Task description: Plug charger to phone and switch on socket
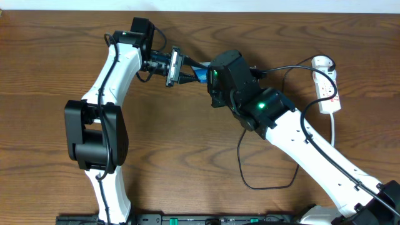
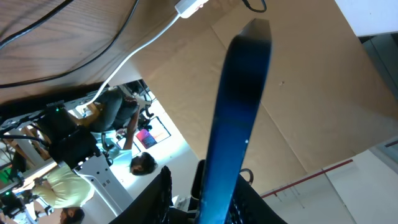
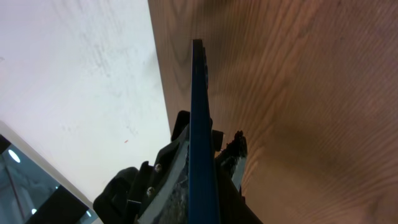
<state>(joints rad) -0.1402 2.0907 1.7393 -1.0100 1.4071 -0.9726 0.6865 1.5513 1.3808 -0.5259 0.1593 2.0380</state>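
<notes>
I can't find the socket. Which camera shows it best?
Overhead: the whole socket shows, end to end. Left wrist catches only a white bit at the top edge; right wrist shows none of it.

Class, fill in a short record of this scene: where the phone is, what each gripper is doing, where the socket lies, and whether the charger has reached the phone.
phone: held edge-on between the two grippers
right gripper: shut on the phone
left gripper: jaws on either side of the phone; firm grip unclear
socket: lying on the table, right side, untouched
charger: black cable runs from the socket's end toward the right arm; tip hidden
</notes>
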